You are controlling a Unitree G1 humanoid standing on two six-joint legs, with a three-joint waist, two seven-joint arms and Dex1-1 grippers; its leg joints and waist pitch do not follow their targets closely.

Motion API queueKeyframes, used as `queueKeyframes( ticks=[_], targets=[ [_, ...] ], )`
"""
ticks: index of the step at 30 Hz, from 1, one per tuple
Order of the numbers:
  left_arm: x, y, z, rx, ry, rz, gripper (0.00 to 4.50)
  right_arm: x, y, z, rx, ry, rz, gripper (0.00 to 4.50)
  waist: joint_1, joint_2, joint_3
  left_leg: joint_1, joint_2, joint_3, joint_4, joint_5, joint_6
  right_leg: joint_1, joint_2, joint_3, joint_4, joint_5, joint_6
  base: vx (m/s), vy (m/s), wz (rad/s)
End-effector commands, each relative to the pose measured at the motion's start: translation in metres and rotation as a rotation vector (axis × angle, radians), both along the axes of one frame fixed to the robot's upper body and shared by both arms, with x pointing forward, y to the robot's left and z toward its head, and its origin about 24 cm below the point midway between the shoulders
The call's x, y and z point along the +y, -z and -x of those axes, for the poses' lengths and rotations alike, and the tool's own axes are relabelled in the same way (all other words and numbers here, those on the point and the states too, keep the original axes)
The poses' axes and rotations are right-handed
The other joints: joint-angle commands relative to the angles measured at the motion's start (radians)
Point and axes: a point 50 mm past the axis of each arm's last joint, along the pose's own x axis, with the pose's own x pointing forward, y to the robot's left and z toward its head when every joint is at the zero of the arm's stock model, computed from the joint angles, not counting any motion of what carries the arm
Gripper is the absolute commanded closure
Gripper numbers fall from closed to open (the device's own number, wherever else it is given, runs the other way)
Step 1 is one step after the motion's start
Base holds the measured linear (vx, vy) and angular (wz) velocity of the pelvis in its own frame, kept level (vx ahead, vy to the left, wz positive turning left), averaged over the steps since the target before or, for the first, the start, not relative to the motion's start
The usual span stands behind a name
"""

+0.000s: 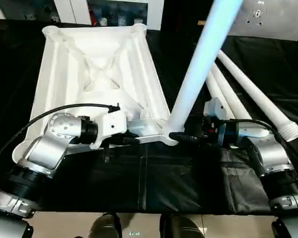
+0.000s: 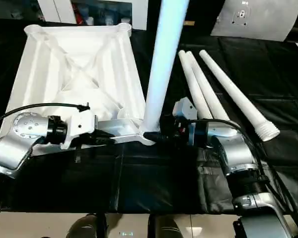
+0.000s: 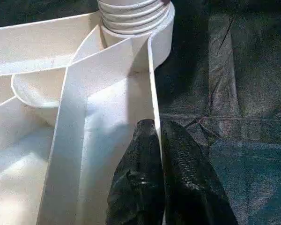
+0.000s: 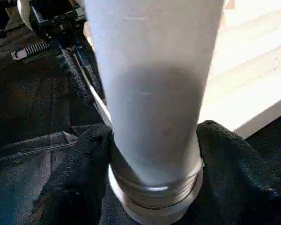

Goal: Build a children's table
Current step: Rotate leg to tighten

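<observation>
Upturned tabletop point(image 1: 89, 74) lies on the worktable's point(image 1: 188, 183) left half. Left gripper point(image 3: 160, 140) pinches its near rim. Right gripper point(image 4: 154, 154) clasps the upright leg point(image 1: 198, 64) at the near-right corner socket point(image 3: 161, 33). Keep the leg plumb and twist evenly; three spare legs point(image 2: 213, 94) lie right.

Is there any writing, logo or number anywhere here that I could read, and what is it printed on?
None can be read.
Grey panel behind the worktable: a small dark mark, too small to read.
Shelf items at the back: labels too blurred to read.
White table top and white legs: no print visible.
</observation>
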Motion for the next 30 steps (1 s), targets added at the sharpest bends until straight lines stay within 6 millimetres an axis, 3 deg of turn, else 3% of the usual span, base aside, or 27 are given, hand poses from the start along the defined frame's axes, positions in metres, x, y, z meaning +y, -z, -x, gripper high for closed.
queueKeyframes(
  ticks=[1,10,13,14,15,16,17,19,22,23,25,26,27,28,30],
  targets=[
    [0.000,0.018,0.007,0.074,0.041,-0.075,4.50,0.005,0.004,0.004,0.024,-0.069,0.003,1.80,-0.002,-0.003,-0.070,0.028,0.064,-0.022,-0.058,-0.075,0.128,0.054,-0.082,0.045,-0.056,-0.086,-0.288,0.000,0.000,0.00],
    [-0.009,0.018,0.011,0.084,-0.043,-0.008,4.50,0.021,0.016,0.016,0.056,-0.013,-0.036,1.99,-0.001,0.003,-0.070,0.028,0.068,-0.023,-0.061,-0.074,0.119,0.053,-0.083,0.045,-0.054,-0.082,-0.291,0.000,0.000,0.00],
    [-0.023,0.014,0.012,0.077,-0.125,0.075,4.50,0.035,0.018,0.014,0.037,0.122,-0.076,2.00,-0.003,0.002,-0.061,0.030,0.069,-0.026,-0.069,-0.145,0.084,0.047,-0.086,0.045,-0.071,-0.204,-0.271,0.000,0.000,0.00],
    [-0.037,0.011,0.011,0.065,-0.202,0.141,4.50,0.047,0.020,0.011,0.040,0.259,-0.125,2.00,-0.007,0.006,-0.059,0.029,0.070,-0.027,-0.074,-0.180,0.053,0.047,-0.086,0.047,-0.076,-0.260,-0.258,0.000,0.000,0.00],
    [-0.037,0.011,0.011,0.065,-0.202,0.141,4.50,0.047,0.020,0.011,0.040,0.259,-0.125,2.00,-0.009,0.003,-0.056,0.027,0.069,-0.034,-0.080,-0.219,0.025,0.047,-0.090,0.045,-0.085,-0.355,-0.233,0.000,0.000,0.00],
    [-0.048,0.009,0.008,0.048,-0.274,0.185,4.50,0.055,0.022,0.010,0.054,0.347,-0.160,2.01,-0.008,0.007,-0.059,0.029,0.066,-0.036,-0.079,-0.233,0.015,0.046,-0.090,0.045,-0.087,-0.394,-0.218,0.000,0.000,0.00],
    [-0.054,0.008,0.006,0.038,-0.315,0.207,4.50,0.059,0.022,0.010,0.057,0.383,-0.173,2.01,-0.015,0.005,-0.058,0.028,0.067,-0.037,-0.083,-0.246,-0.001,0.044,-0.089,0.046,-0.091,-0.424,-0.199,0.000,0.000,0.00],
    [-0.068,0.006,0.004,0.029,-0.376,0.257,4.50,0.067,0.023,0.007,0.075,0.499,-0.216,2.01,-0.015,0.006,-0.060,0.033,0.067,-0.037,-0.083,-0.261,-0.006,0.038,-0.088,0.048,-0.098,-0.434,-0.181,0.000,0.000,0.00],
    [-0.084,0.001,-0.003,0.000,-0.479,0.310,4.50,0.073,0.023,0.003,0.111,0.647,-0.278,2.01,-0.017,-0.001,-0.061,0.031,0.061,-0.035,-0.080,-0.257,0.007,0.035,-0.085,0.051,-0.101,-0.422,-0.156,0.000,0.000,0.00],
    [-0.095,-0.004,-0.007,-0.018,-0.547,0.351,4.50,0.075,0.023,0.000,0.140,0.742,-0.315,2.07,-0.016,0.003,-0.064,0.029,0.060,-0.035,-0.079,-0.241,0.014,0.037,-0.084,0.051,-0.098,-0.396,-0.152,0.000,0.000,0.00],
    [-0.099,-0.006,-0.008,-0.027,-0.561,0.360,4.50,0.076,0.023,-0.001,0.148,0.777,-0.322,2.09,-0.011,0.006,-0.068,0.034,0.061,-0.029,-0.075,-0.212,0.022,0.032,-0.077,0.051,-0.094,-0.318,-0.159,0.000,0.000,0.00],
    [-0.101,-0.009,-0.009,-0.038,-0.549,0.367,4.50,0.073,0.022,-0.004,0.145,0.823,-0.326,2.09,-0.008,0.005,-0.071,0.026,0.058,-0.029,-0.074,-0.176,0.034,0.039,-0.075,0.049,-0.085,-0.244,-0.165,0.000,0.000,0.00],
    [-0.101,-0.010,-0.009,-0.043,-0.528,0.361,4.50,0.070,0.022,-0.005,0.142,0.849,-0.325,2.09,-0.007,0.007,-0.080,0.026,0.055,-0.027,-0.069,-0.140,0.052,0.042,-0.072,0.048,-0.077,-0.171,-0.175,0.000,0.000,0.00],
    [-0.100,-0.009,-0.009,-0.047,-0.506,0.351,4.50,0.067,0.022,-0.006,0.141,0.857,-0.324,2.09,-0.006,0.007,-0.080,0.027,0.055,-0.026,-0.068,-0.127,0.061,0.040,-0.072,0.048,-0.076,-0.142,-0.181,0.000,0.000,0.00],
    [-0.099,-0.009,-0.008,-0.049,-0.488,0.340,4.50,0.064,0.022,-0.007,0.139,0.866,-0.320,2.09,-0.005,0.005,-0.083,0.020,0.052,-0.024,-0.063,-0.076,0.088,0.050,-0.072,0.047,-0.065,-0.044,-0.203,0.000,0.000,0.00]
  ],
)
